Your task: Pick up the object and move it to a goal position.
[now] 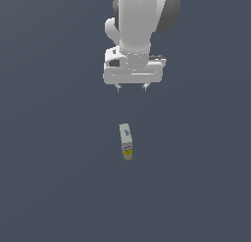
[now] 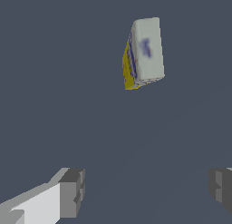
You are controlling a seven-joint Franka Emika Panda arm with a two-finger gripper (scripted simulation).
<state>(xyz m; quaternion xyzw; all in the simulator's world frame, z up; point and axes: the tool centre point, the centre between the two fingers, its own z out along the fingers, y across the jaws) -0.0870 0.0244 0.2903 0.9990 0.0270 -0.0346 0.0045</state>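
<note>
Hand: I am holding my hand (image 1: 131, 87) wide open, gripping nothing.
Carton: the carton (image 1: 126, 141) is lying on the tabletop (image 1: 54, 177), well apart from my fingers (image 2: 71, 192).

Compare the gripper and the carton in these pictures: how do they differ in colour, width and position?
Colour: the gripper is plain white with grey fingertips; the carton is white-grey with blue-purple marks and a yellow-edged end.
Width: the gripper's open jaws span far more than the narrow carton.
Position: the gripper hangs apart from the carton, holding nothing; the carton lies alone on the dark surface.
</note>
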